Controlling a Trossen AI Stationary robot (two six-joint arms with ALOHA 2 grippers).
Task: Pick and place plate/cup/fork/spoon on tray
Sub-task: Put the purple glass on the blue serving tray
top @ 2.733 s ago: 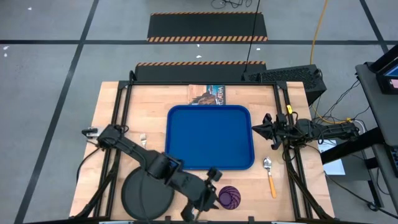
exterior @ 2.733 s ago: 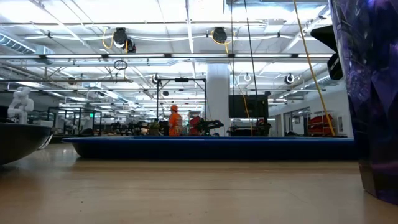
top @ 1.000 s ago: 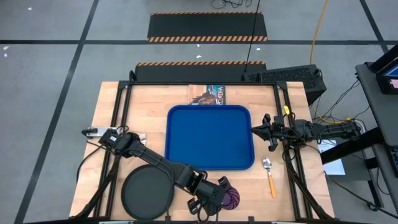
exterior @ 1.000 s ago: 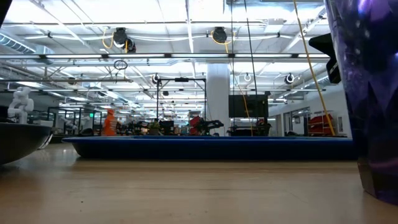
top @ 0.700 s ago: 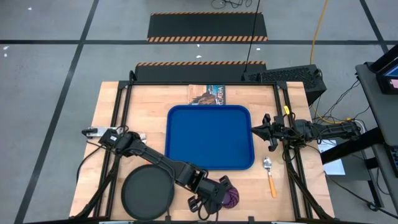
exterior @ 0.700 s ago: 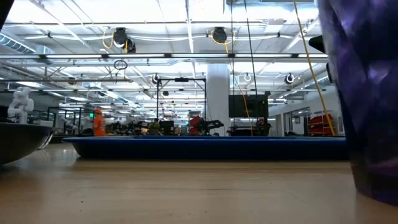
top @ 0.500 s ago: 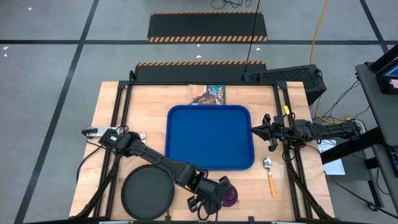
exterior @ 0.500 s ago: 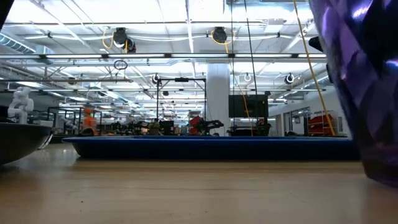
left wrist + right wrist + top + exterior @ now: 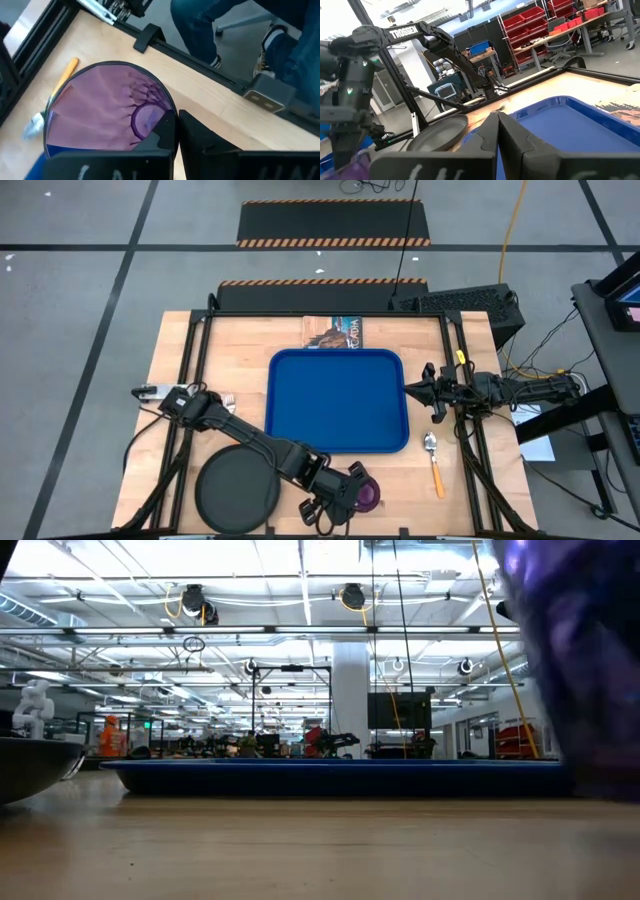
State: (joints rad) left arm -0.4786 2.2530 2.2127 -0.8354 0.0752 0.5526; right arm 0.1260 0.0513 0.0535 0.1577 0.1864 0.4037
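Note:
The purple cup [image 9: 368, 494] is at the table's near edge, right of the dark plate [image 9: 238, 490]. It also shows in the left wrist view [image 9: 107, 107] and, blurred, in the low view [image 9: 590, 670]. My left gripper [image 9: 352, 486] is shut on it. The blue tray [image 9: 337, 400] lies at the table's middle. The spoon [image 9: 432, 450] lies right of the tray's near right corner. The fork [image 9: 229, 398] lies left of the tray, partly under my left arm. My right gripper [image 9: 425, 390] is shut and empty at the tray's right edge. My left gripper pinches the cup's wall at its rim [image 9: 159, 116], one finger inside the cup and one outside. The fingers come slanting down from the table's left. The cup is tipped, and in the low view its bottom [image 9: 600, 790] is clear of the table.
A printed booklet [image 9: 333, 331] lies at the far edge behind the tray. Black frame rails run along both table sides. A person's legs [image 9: 240, 30] show beyond the near edge. Bare wood lies between the tray and the plate.
My left gripper has come down and shut on the purple cup. The cup has come up off the table and tipped, so it shows smaller from above. My right arm has kept still.

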